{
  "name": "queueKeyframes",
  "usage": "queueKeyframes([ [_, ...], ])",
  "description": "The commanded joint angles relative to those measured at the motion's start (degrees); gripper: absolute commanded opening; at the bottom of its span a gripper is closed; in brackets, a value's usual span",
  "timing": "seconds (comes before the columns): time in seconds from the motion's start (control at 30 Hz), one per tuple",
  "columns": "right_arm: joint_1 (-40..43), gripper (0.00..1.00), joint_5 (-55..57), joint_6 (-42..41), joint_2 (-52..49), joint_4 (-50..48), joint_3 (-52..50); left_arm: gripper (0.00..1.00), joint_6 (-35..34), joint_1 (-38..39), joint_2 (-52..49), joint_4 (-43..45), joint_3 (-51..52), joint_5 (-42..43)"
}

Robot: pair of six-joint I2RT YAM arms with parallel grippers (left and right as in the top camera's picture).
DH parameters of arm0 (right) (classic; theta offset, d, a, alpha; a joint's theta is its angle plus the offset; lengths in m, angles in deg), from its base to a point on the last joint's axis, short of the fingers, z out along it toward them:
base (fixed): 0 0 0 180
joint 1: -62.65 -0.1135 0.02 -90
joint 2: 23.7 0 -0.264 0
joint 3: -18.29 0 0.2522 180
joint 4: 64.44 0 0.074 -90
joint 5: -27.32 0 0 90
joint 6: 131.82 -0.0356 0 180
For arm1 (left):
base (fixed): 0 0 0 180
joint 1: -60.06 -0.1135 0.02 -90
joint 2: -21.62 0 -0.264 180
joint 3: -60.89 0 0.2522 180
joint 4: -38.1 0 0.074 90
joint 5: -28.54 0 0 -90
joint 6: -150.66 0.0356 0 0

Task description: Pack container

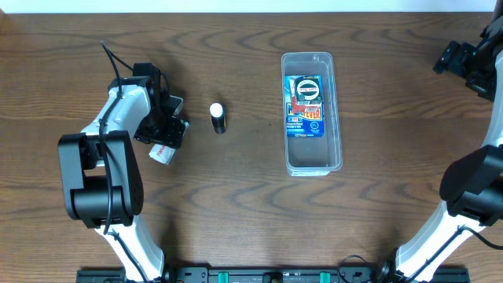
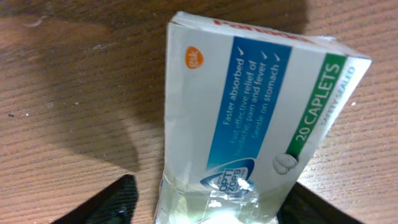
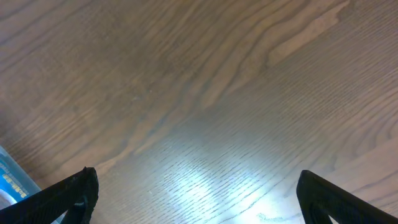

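Note:
The container (image 1: 336, 118) is a clear, long plastic bin right of centre, with a blue printed packet (image 1: 305, 106) lying flat inside it. A white caplet box (image 1: 161, 152) with blue and green panels lies on the table at the left. My left gripper (image 1: 167, 135) is open and straddles this box. In the left wrist view the box (image 2: 249, 106) sits between the two fingers (image 2: 214, 202), with a gap at the left finger. My right gripper (image 1: 457, 57) is open and empty at the far right, over bare wood (image 3: 199, 193).
A small black bottle with a white cap (image 1: 218, 117) lies between the box and the container. A corner of the container with the blue packet shows at the left edge of the right wrist view (image 3: 9, 182).

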Motion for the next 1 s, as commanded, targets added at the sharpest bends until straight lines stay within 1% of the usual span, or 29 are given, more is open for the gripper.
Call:
queueKeyframes([
  [0.0,0.2,0.99,0.0,0.3,-0.3,0.1,0.2,0.66,-0.2,-0.3,-0.6,-0.5,-0.3,-0.5],
  [0.07,0.2,0.99,0.0,0.2,-0.3,0.1,0.3,0.64,-0.2,-0.3,-0.6,-0.6,-0.3,-0.4],
  [0.13,0.2,0.99,0.0,0.3,-0.3,0.1,0.3,0.56,-0.3,-0.3,-0.6,-0.6,-0.3,-0.4],
  [0.7,0.2,0.99,0.0,0.2,-0.3,0.1,0.2,0.54,-7.6,-0.3,0.4,0.0,-1.6,-0.5],
  [0.83,0.2,0.99,0.0,0.3,-0.3,0.1,0.2,0.54,-11.0,-0.3,3.1,-0.6,-4.7,-0.4],
  [0.97,0.2,0.99,0.0,0.2,-0.3,0.1,0.2,0.53,-14.0,-0.3,8.1,-1.4,-8.6,-0.4],
])
